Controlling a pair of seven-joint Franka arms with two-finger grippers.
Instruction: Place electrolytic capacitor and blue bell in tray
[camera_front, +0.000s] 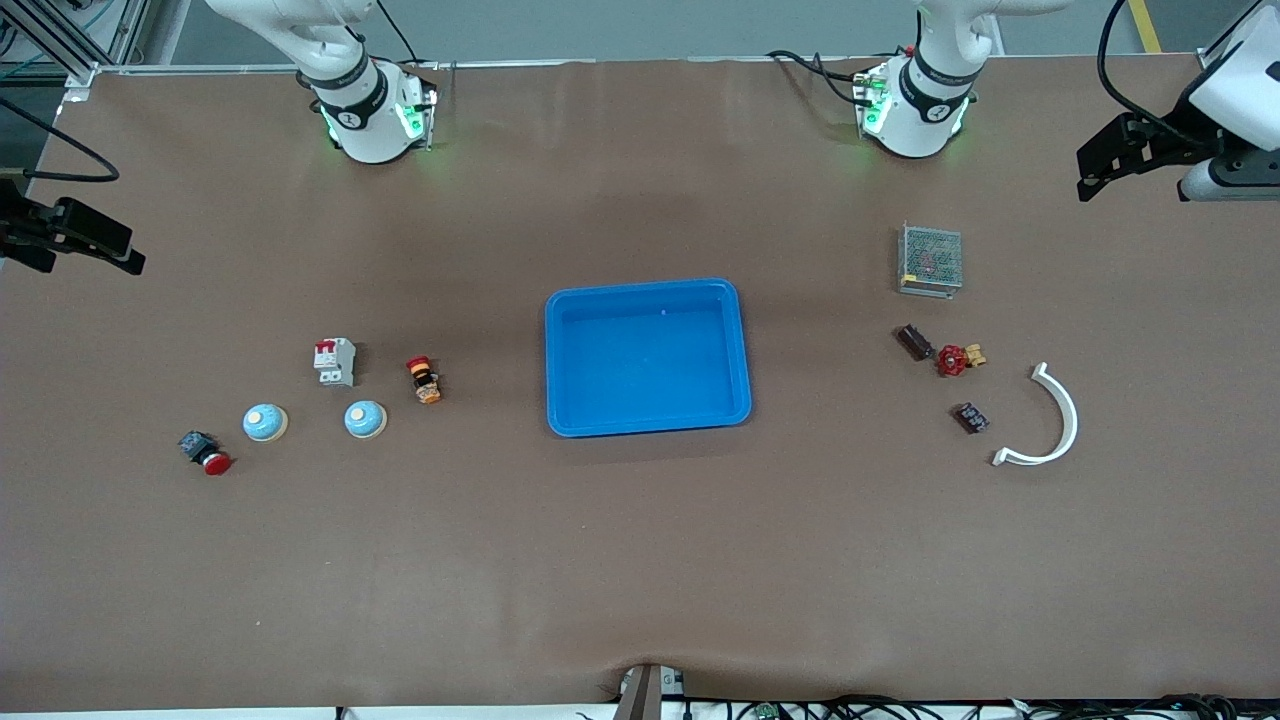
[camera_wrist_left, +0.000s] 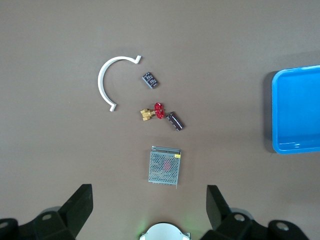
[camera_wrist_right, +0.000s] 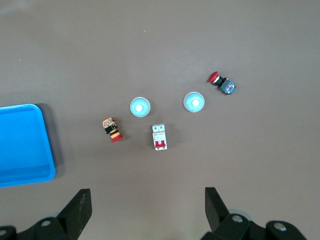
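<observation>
The blue tray (camera_front: 646, 357) is lying empty at mid-worktop. Two blue bells (camera_front: 265, 423) (camera_front: 365, 419) are sitting toward the right arm's end; the dark electrolytic capacitor (camera_front: 915, 342) is lying toward the left arm's end, beside a red-handled valve (camera_front: 955, 359). The left gripper (camera_wrist_left: 150, 205) and right gripper (camera_wrist_right: 147, 210) are waiting raised at either end of the worktop, jaws released, grasping nothing.

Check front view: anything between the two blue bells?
Nothing. The stretch of table between one blue bell and the other blue bell is bare in the front view; the circuit breaker sits farther from the camera, off that line.
</observation>
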